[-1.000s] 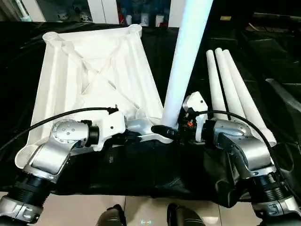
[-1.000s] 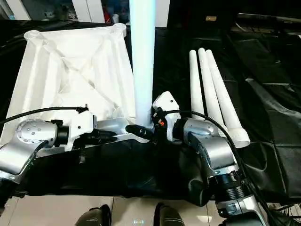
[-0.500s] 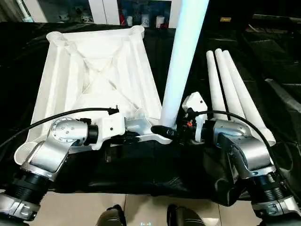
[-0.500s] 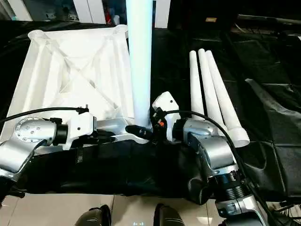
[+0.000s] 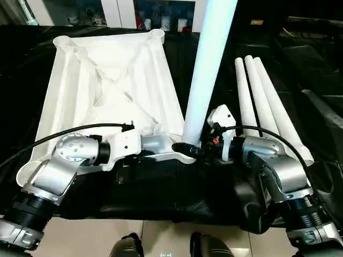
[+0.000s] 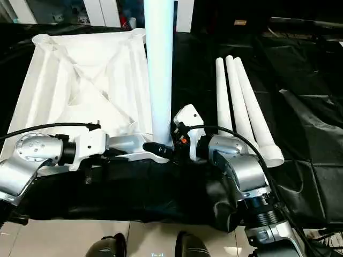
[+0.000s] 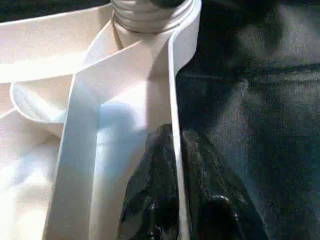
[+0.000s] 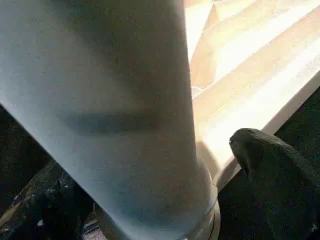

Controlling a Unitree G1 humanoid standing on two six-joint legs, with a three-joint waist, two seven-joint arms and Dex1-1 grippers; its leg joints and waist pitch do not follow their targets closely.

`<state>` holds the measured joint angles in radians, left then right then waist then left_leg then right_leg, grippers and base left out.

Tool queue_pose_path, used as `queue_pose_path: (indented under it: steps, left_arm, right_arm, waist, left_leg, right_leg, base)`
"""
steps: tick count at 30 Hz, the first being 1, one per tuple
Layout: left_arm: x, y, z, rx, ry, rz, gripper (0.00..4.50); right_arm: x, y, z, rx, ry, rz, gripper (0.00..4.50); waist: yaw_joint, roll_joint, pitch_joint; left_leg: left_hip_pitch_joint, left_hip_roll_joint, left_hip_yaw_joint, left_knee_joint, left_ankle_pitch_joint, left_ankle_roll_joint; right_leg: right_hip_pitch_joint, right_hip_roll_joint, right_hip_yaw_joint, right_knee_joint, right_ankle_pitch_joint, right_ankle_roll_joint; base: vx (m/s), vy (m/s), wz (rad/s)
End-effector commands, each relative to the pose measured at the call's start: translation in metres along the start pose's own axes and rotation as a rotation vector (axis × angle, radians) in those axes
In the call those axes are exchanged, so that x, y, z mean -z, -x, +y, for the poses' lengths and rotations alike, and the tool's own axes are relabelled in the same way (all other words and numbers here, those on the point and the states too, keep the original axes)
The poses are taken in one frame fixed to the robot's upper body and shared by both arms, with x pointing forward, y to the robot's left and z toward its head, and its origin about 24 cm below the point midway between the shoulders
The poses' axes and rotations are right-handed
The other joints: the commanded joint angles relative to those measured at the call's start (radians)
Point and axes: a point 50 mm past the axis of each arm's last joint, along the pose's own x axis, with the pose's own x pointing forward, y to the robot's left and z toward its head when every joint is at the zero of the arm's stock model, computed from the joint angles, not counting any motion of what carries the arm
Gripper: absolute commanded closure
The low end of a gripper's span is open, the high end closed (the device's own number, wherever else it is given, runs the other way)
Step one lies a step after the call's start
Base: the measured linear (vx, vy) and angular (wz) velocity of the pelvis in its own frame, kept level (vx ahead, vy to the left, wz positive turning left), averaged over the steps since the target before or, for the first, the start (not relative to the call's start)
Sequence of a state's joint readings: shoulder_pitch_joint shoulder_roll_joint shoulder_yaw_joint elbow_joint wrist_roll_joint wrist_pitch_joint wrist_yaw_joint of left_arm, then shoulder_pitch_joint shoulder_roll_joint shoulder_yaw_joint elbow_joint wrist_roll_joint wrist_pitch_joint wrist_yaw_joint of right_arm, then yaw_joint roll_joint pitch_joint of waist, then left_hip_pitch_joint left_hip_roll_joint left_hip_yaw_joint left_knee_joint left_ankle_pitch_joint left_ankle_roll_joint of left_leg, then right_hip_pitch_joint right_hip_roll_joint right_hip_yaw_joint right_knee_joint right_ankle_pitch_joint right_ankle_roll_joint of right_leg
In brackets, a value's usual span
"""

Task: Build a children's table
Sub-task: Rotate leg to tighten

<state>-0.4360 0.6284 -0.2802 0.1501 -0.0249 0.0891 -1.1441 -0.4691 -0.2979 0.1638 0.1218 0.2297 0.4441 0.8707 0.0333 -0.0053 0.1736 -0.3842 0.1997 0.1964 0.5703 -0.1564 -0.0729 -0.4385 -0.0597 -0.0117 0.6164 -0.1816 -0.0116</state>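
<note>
Black cloth [image 5: 161, 198] is covering the work surface. On it the tabletop [image 5: 107, 91] is lying underside up, at 10 o'clock. One leg [image 5: 206, 69] is standing in its near corner socket [image 5: 185, 152]. The left gripper [image 7: 172, 185] is pinching the tabletop's rim; the right gripper [image 5: 201, 147] is standing wide around the leg. Three legs [image 5: 262, 101] are lying at 2 o'clock.

The upright leg [image 5: 206, 69] runs out of the top edge, so its upper end is cut off. Its foot and the socket it stands at show at the top of the left wrist view. The tabletop's [image 5: 110, 80] near edge is covered by the left arm [image 5: 64, 166]. In the right wrist view the leg is a close blur, and one finger [image 8: 272, 165] is cut by the edge. The far shelves [image 5: 144, 13] are too small to make out.
</note>
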Motion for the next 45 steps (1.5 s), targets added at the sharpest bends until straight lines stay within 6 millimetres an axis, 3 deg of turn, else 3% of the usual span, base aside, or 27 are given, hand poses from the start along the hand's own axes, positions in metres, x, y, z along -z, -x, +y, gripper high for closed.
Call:
queue_pose_path:
  steps: [1,6,21,36,45]
  left_arm:
    - [0.009,0.001,-0.005,0.027,0.033,0.040,4.17]
    - [0.009,0.000,-0.003,0.008,0.042,0.024,4.46]
    - [0.006,-0.009,-0.006,0.011,0.052,-0.016,4.46]
    - [0.007,-0.008,-0.004,0.009,0.043,-0.005,4.46]
    - [0.008,-0.008,-0.005,0.012,0.041,-0.002,4.50]
  right_arm:
    - [-0.001,0.002,-0.002,0.008,0.010,0.003,0.17]
    - [-0.001,0.002,-0.002,0.006,0.010,0.003,0.17]
    - [0.003,0.011,0.005,-0.082,0.114,-0.007,0.17]
    - [0.009,0.002,0.003,-0.063,0.181,0.003,0.17]
    - [0.010,0.002,0.003,-0.072,0.167,-0.006,0.81]
  waist:
    - [0.003,0.003,-0.087]
    - [0.003,0.002,-0.085]
    - [0.003,0.001,-0.079]
    - [0.001,0.002,-0.076]
    - [0.002,0.003,-0.079]
  left_leg:
    - [0.019,0.018,-0.005,-0.051,-0.094,0.073]
    - [0.019,0.019,-0.005,-0.051,-0.100,0.072]
    - [0.018,0.019,-0.006,-0.053,-0.127,0.073]
    - [0.018,0.020,-0.007,-0.055,-0.138,0.070]
    - [0.018,0.020,-0.006,-0.054,-0.134,0.074]
  right_leg:
    - [0.067,-0.052,0.037,-0.045,0.042,-0.276]
    - [0.066,-0.051,0.037,-0.047,0.029,-0.275]
    - [0.065,-0.052,0.037,-0.054,-0.017,-0.263]
    - [0.062,-0.053,0.037,-0.057,-0.051,-0.261]
    - [0.062,-0.052,0.036,-0.056,-0.042,-0.262]
  base:
    - [0.000,0.000,0.00]
    - [0.000,0.000,0.00]
    - [0.000,0.000,0.00]
    - [0.000,0.000,0.00]
    - [0.000,0.000,0.00]
